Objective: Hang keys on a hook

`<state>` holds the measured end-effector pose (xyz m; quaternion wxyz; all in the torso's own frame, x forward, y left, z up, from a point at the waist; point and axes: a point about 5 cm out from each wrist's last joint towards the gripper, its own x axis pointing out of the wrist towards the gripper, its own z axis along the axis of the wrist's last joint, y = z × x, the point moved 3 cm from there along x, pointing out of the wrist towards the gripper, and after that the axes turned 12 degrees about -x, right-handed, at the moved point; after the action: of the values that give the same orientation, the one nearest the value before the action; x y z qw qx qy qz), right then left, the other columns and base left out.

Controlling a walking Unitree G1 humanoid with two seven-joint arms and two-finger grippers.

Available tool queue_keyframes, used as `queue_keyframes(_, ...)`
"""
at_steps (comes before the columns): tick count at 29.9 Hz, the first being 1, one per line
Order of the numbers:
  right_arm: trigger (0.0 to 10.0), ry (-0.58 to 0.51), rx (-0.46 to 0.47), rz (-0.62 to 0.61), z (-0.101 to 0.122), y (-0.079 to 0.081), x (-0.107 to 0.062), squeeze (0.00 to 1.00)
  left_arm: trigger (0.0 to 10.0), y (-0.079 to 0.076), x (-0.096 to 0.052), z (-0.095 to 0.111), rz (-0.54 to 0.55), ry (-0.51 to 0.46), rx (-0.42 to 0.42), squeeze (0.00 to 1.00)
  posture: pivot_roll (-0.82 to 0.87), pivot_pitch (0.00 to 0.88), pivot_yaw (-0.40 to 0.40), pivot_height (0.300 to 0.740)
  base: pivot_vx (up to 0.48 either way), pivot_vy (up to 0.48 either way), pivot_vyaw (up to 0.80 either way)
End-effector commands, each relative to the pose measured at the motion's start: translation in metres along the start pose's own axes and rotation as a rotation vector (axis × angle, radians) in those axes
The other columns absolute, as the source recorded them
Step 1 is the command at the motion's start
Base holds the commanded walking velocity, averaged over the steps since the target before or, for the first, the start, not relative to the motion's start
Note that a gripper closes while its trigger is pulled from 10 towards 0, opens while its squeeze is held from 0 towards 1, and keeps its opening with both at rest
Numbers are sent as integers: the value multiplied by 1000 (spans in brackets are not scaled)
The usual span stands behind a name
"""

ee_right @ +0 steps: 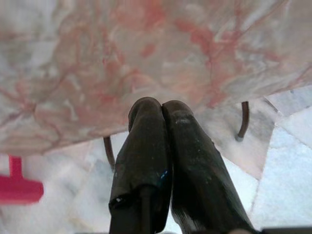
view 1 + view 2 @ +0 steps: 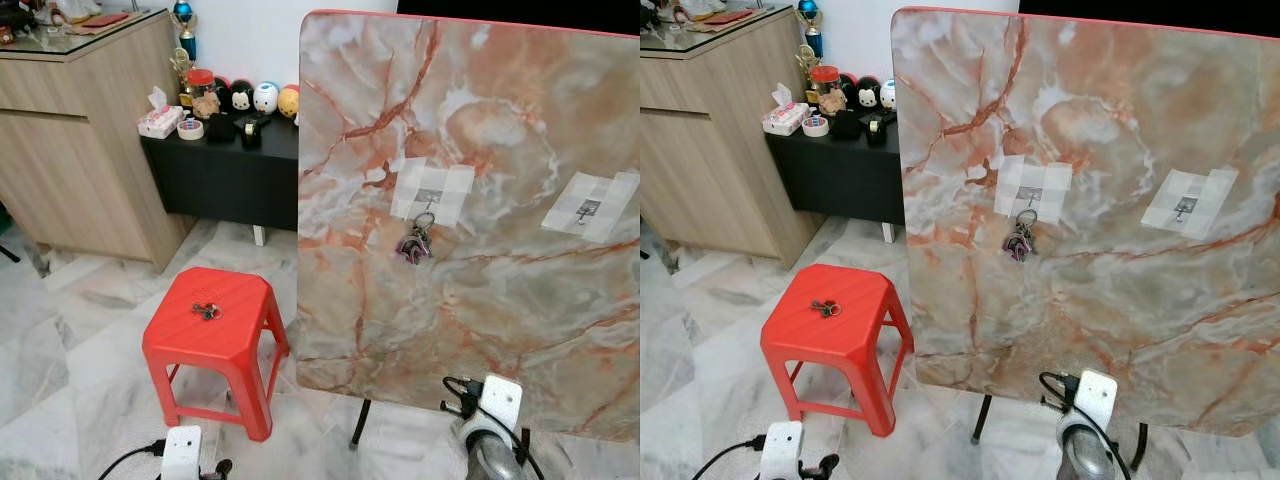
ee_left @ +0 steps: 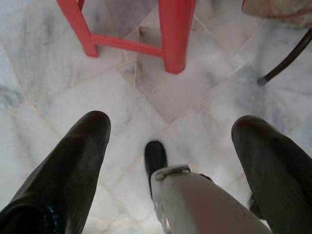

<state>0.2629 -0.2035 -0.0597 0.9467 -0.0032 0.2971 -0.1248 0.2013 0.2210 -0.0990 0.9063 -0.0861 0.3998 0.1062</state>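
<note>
Keys point(image 2: 207, 311) lie on the red stool point(image 2: 215, 330), another bunch point(image 2: 415, 244) already hangs; left gripper point(image 3: 168, 134) low, fingers wide; right gripper point(image 1: 162, 109) pressed closed, empty; approach from above, pinch the ring, aim for the free hook point(image 2: 586, 211).

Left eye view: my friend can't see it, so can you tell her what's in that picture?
A bunch of keys hangs on a taped hook on an upright marble-patterned board, and a second taped hook to its right is bare. More keys lie on a red stool to the board's left, on a marble floor.
</note>
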Motion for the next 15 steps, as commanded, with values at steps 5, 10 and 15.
queue_keyframes(5,10000,-54,4,2,13,0,3,0,10000,-4,1,2,-8,-5,23,0,-30,0,-59,740,0,-313,0)
queue_keyframes(10,10000,-72,28,4,19,3,4,0,10000,-4,1,2,-7,-6,24,0,-30,0,-60,740,0,-315,0)
queue_keyframes(15,10000,-91,44,7,25,3,5,0,10000,-4,1,1,-3,-7,24,0,-27,0,-62,740,0,-329,0)
